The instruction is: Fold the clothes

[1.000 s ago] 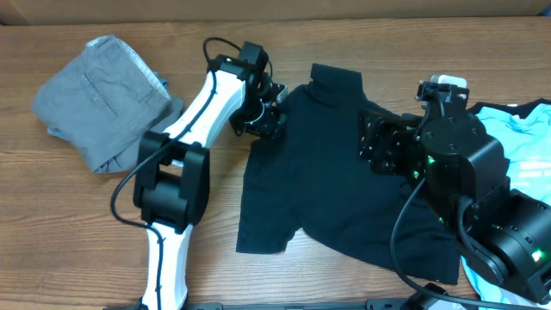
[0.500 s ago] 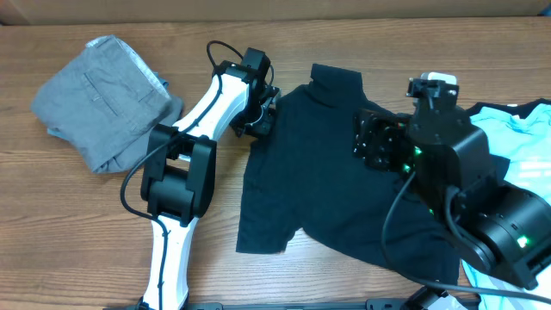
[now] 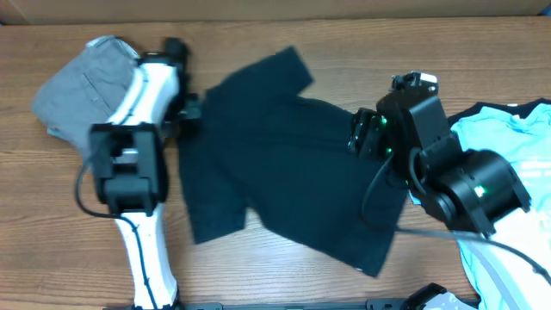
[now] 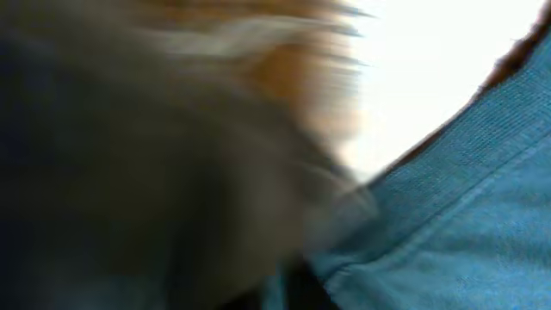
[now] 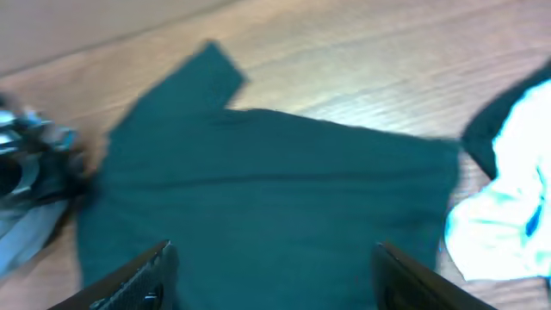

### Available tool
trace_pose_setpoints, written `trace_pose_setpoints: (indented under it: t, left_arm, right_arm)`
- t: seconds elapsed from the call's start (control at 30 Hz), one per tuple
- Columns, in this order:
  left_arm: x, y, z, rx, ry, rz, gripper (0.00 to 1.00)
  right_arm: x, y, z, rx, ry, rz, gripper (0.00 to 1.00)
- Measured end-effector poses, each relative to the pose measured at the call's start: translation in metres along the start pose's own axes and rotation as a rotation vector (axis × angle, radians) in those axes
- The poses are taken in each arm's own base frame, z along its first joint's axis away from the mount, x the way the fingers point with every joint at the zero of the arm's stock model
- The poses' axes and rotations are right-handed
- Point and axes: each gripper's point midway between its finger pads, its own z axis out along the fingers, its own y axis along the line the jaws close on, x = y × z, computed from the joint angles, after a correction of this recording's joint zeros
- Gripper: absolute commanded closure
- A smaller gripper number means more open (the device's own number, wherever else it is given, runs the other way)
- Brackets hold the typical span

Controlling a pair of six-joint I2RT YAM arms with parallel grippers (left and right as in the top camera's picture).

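Observation:
The black T-shirt [image 3: 284, 172] lies spread and skewed across the middle of the table. My left gripper [image 3: 188, 112] is at the shirt's left edge, shut on the cloth there. The left wrist view is motion-blurred; ribbed dark cloth [image 4: 465, 198] fills its right side and the jaws cannot be made out. My right gripper [image 3: 360, 138] hovers over the shirt's right part [image 5: 275, 172], open, its two fingers [image 5: 146, 277] wide apart with nothing between them. Grey trousers [image 3: 90, 86] sit folded at the far left. A light blue T-shirt [image 3: 508, 138] lies at the right.
The left arm [image 3: 129, 172] runs up from the front edge beside the trousers. The right arm's bulky body [image 3: 469, 185] covers part of the light blue T-shirt [image 5: 508, 215]. Bare wood [image 3: 284, 275] shows along the front.
The left gripper has shut on the black T-shirt's edge and pulled it leftward toward the trousers. The shirt slid and turned with it. The right gripper has shifted slightly left.

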Motion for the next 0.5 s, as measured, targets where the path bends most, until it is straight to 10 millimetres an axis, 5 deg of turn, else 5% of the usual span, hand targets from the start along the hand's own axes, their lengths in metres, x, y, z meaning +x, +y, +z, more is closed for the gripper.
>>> trace_pose_setpoints:
  t: [0.2,0.37,0.5]
  left_arm:
    - [-0.002,0.000,-0.011,0.058,-0.004,0.008,0.64]
    - [-0.011,-0.012,-0.064,0.103,-0.093,0.054,0.53]
    - [-0.015,-0.009,-0.142,0.133,-0.227,0.073,0.07]
  right_arm:
    - [0.005,-0.024,0.028,0.116,0.080,0.085,0.24]
    - [0.021,-0.050,0.054,0.213,0.215,0.148,0.21]
    - [0.032,-0.064,0.074,0.259,0.314,0.194,0.20]
